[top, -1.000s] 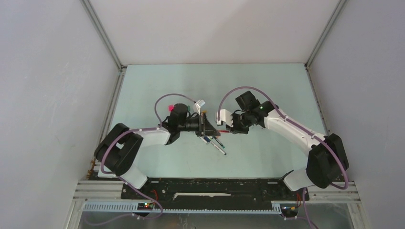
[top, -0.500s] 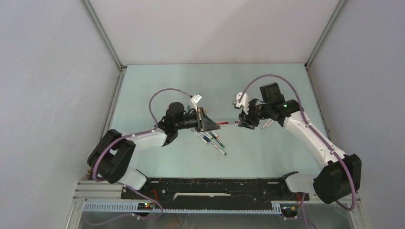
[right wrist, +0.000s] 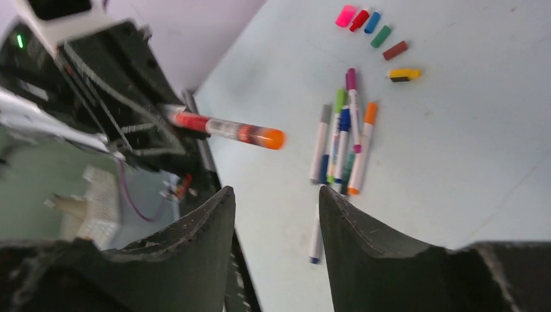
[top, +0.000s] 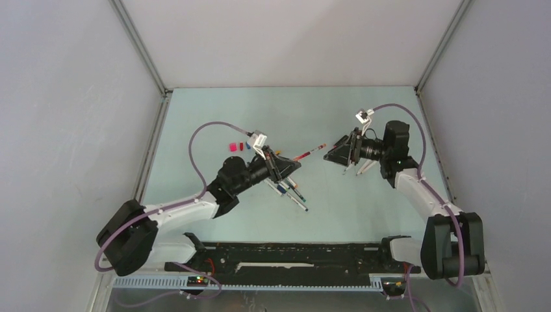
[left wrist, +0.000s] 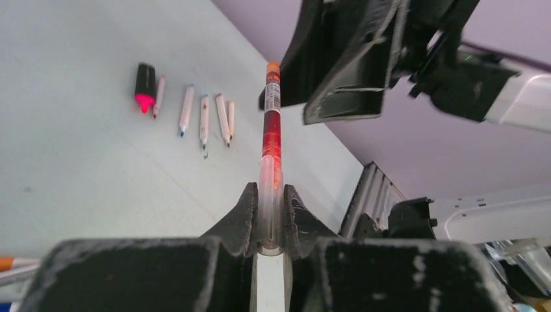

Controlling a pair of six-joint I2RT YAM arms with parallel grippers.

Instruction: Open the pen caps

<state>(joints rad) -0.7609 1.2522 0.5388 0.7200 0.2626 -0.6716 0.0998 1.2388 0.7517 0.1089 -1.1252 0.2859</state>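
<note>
One red pen (left wrist: 271, 136) — pinched in your left claw (left wrist: 266, 208) — aims its orange end (left wrist: 273, 66) at the spread, empty right claw (right wrist: 276, 201).

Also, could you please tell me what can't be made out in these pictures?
- Rear end of the held pen: left wrist view, buried inside the left gripper.
- Its orange end, cap or tip: right wrist view, blurred.
- The loose caps: top view, some hidden by the left gripper.
- The pens by the right gripper: top view, partly behind it.

glossy plastic pen (left wrist: 271, 140), matt table (left wrist: 71, 175), scuffed black left tool (left wrist: 267, 207)
</note>
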